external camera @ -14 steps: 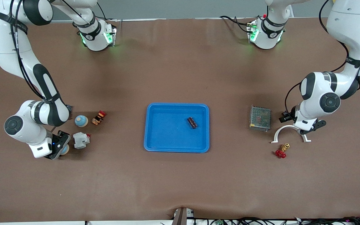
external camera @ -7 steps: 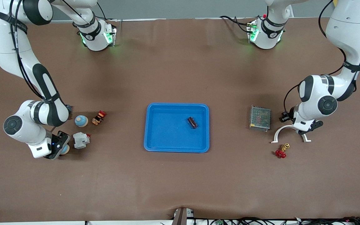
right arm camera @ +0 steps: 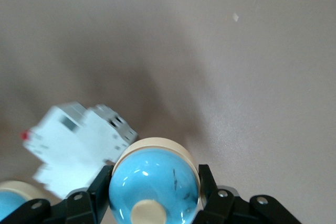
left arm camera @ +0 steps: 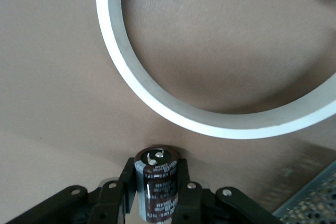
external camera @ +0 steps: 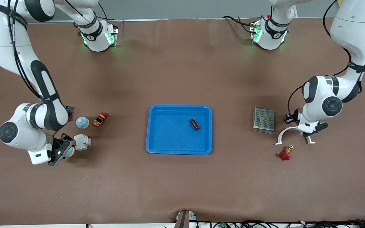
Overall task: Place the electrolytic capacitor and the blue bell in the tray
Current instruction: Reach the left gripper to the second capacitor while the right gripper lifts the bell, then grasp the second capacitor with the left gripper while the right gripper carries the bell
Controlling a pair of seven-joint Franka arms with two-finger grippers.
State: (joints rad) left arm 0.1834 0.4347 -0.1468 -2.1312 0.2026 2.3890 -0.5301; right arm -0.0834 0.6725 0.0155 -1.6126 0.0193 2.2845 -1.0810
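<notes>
At the right arm's end of the table, the right gripper [external camera: 64,152] is clamped on a blue bell [right arm camera: 154,186], its two black fingers [right arm camera: 208,188] pressed against the bell's round blue body, which has a cream rim and a cream knob. In the right wrist view the bell sits just beside a white breaker-like block [external camera: 82,142]. A second blue bell [external camera: 82,122] stands on the table, farther from the front camera than the white block, with a small red and orange part [external camera: 100,118] beside it toward the tray.

The blue tray [external camera: 157,148] lies in the middle of the table, and a dark brown electrolytic capacitor [external camera: 195,124] lies inside it, tilted, in the half toward the left arm's end.

At the left arm's end, the left gripper [external camera: 299,130] sits low over the table by a white half-ring [left arm camera: 173,108]. The left wrist view shows its fingers [left arm camera: 190,199] closed on a second brown capacitor [left arm camera: 157,182], which stands between them just beside the ring's outer edge. A grey mesh box [external camera: 264,119] lies near the ring on the tray's side, and a small red and brass valve [external camera: 285,153] lies nearer to the front camera than the ring
</notes>
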